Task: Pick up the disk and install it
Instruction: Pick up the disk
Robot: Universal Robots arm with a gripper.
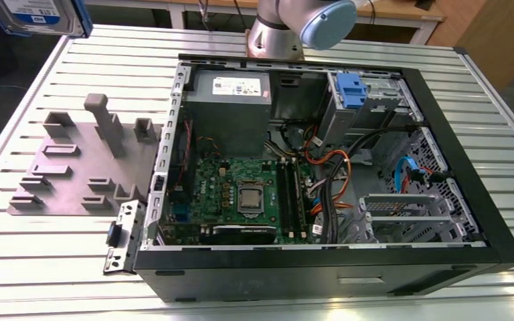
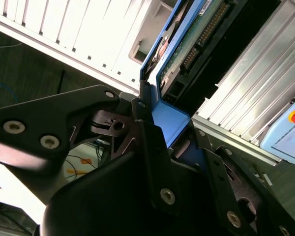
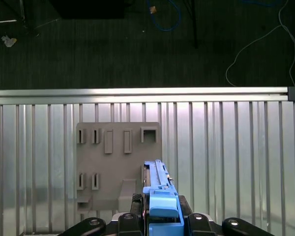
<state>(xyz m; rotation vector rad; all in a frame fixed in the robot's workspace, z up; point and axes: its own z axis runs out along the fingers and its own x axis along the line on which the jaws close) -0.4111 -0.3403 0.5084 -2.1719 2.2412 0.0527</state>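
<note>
The claw [image 3: 161, 219] is clamped on the disk [image 1: 38, 15] by its blue bracket, at the exterior view's upper left corner. It is well apart from the open computer case [image 1: 328, 271]. A grey fixture plate [image 1: 69, 174] lies on the slatted desk [image 1: 43, 267] beside the case.

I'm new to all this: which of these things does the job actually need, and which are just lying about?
Job: disk, held in the gripper; open computer case.
Lying about: grey slotted plate on the table; power supply and blue clip in the case.
</note>
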